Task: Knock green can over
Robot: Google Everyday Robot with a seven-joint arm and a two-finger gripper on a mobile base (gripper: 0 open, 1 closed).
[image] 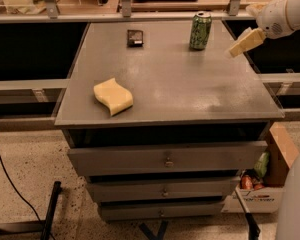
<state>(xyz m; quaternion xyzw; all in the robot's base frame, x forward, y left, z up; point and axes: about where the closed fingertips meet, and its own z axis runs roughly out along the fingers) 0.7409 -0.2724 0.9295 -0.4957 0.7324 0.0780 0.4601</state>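
My gripper point(245, 42) hangs at the upper right of the frame, by the far right edge of a grey metal cabinet point(190, 89) with three drawers point(140, 159). Speckled floor point(30, 164) fills the lower left, crossed by a black cable point(4, 171). A cardboard box point(282, 151) sits lower right.

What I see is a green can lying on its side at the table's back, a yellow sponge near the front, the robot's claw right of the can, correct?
No: the camera view shows the green can standing upright. Otherwise yes: it is at the back of the table, the yellow sponge near the front, the gripper right of the can, not touching.
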